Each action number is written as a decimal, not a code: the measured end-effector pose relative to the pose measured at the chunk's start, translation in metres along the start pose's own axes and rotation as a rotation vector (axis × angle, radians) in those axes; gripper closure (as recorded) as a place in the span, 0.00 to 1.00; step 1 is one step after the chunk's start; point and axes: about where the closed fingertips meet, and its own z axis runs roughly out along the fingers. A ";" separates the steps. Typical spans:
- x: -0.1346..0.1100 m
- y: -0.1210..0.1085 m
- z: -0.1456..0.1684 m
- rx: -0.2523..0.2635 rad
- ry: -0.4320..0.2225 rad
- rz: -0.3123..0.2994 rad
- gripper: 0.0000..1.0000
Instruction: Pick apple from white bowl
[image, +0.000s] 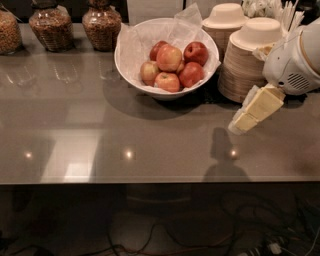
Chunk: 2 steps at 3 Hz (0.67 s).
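The white bowl (131, 70) with a crumpled paper liner stands at the back middle of the grey counter. It holds several red-yellow apples (169, 57) piled together. My gripper (249, 116), with cream-yellow fingers, hangs from the white arm at the right, over the counter. It is right of the bowl and lower in the view, apart from it and from the apples. It holds nothing that I can see.
Two stacks of cream-tan disposable bowls (247, 65) stand right of the white bowl, close behind my arm. Glass jars of grain (47, 22) line the back left. A cup of utensils (287, 15) is at the back right. The counter's front edge (150, 182) runs across below.
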 end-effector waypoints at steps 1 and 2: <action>-0.023 -0.022 0.019 0.053 -0.083 0.015 0.00; -0.047 -0.042 0.039 0.075 -0.122 -0.011 0.00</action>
